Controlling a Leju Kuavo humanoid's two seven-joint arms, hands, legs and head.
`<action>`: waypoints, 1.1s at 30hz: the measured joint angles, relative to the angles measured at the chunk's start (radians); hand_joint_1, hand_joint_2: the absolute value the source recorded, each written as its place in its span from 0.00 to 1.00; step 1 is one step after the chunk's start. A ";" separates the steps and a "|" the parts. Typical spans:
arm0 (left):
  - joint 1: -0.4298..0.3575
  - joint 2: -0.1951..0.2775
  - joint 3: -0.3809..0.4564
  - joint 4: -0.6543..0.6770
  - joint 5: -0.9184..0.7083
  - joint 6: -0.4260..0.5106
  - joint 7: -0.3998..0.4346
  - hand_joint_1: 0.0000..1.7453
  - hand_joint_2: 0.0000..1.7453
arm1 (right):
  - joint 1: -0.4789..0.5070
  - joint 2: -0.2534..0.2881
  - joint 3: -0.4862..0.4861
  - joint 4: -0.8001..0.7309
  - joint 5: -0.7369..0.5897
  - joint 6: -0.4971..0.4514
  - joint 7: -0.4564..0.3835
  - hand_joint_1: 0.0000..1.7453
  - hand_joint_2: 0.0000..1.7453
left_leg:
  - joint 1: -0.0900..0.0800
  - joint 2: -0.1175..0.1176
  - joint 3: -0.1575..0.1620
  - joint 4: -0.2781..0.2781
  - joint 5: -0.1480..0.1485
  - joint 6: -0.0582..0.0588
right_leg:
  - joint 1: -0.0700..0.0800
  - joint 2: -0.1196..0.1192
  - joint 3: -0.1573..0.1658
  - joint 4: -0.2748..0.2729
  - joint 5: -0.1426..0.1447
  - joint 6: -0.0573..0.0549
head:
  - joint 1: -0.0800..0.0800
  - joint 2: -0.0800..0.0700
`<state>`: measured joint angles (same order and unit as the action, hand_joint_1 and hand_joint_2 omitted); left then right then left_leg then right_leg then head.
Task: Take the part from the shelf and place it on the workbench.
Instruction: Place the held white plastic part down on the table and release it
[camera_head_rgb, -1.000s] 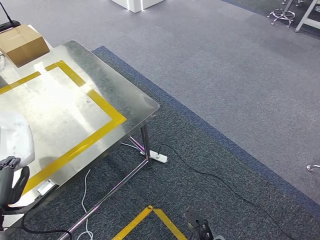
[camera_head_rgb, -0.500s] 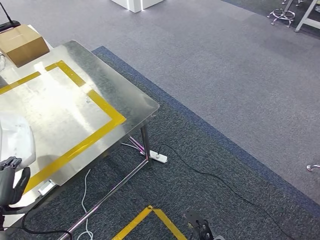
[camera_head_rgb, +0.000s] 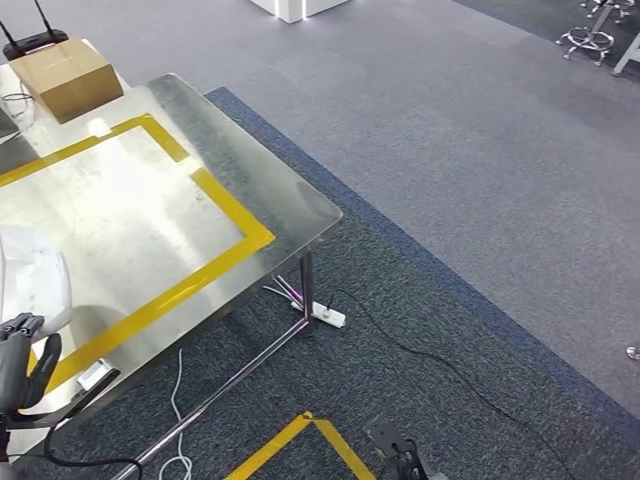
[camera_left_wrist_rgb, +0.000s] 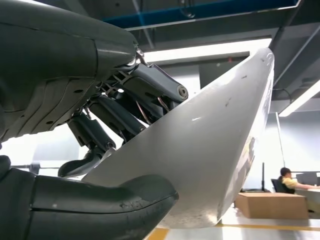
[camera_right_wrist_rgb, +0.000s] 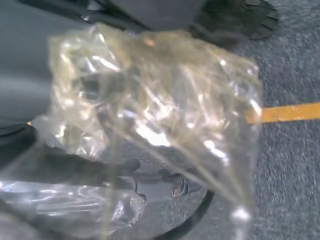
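Camera shifted; one part (camera_head_rgb: 32, 278) (left-hand-held (camera_head_rgb: 23, 362)).

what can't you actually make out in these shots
- White part: cut off by the head view's left edge; its full shape is unknown.
- Left hand: partly out of frame in the head view; in the left wrist view the part hides where the fingers end.
- Right hand: crinkled clear plastic covers the right wrist view, blurred; open or shut cannot be told.
- Box: markings too small to read.
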<state>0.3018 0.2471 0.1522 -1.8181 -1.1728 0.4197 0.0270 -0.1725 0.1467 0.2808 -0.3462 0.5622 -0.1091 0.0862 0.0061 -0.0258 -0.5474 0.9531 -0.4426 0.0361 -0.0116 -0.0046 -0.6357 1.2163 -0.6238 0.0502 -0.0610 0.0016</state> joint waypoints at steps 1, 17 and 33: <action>0.002 -0.002 0.000 0.000 0.000 0.000 0.000 1.00 1.00 | 0.005 -0.001 0.000 0.000 0.000 0.000 0.000 0.00 0.00 | -0.002 -0.012 0.000 0.002 -0.001 0.000 | 0.001 0.002 -0.025 0.038 -0.001 -0.002 | 0.000 0.000; 0.007 -0.009 -0.001 -0.008 0.000 -0.002 0.000 1.00 1.00 | 0.016 -0.008 0.000 0.001 -0.006 0.000 0.000 0.00 0.00 | 0.012 0.017 -0.160 0.296 -0.116 -0.069 | -0.004 -0.032 0.110 -0.250 0.129 -0.054 | -0.011 0.000; 0.005 -0.014 -0.001 -0.016 0.005 -0.004 0.000 1.00 1.00 | 0.016 -0.009 0.000 0.000 -0.015 -0.001 -0.002 0.00 0.00 | 0.000 -0.028 -0.034 0.038 -0.006 -0.010 | 0.003 0.006 -0.030 0.042 0.005 -0.014 | -0.001 0.000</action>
<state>0.3068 0.2332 0.1514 -1.8338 -1.1677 0.4154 0.0271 -0.1568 0.1381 0.2804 -0.3460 0.5470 -0.1098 0.0839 0.0066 -0.0542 -0.5813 0.9911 -0.4489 0.0258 -0.0085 0.0013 -0.6654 1.2578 -0.6189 0.0360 -0.0617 0.0015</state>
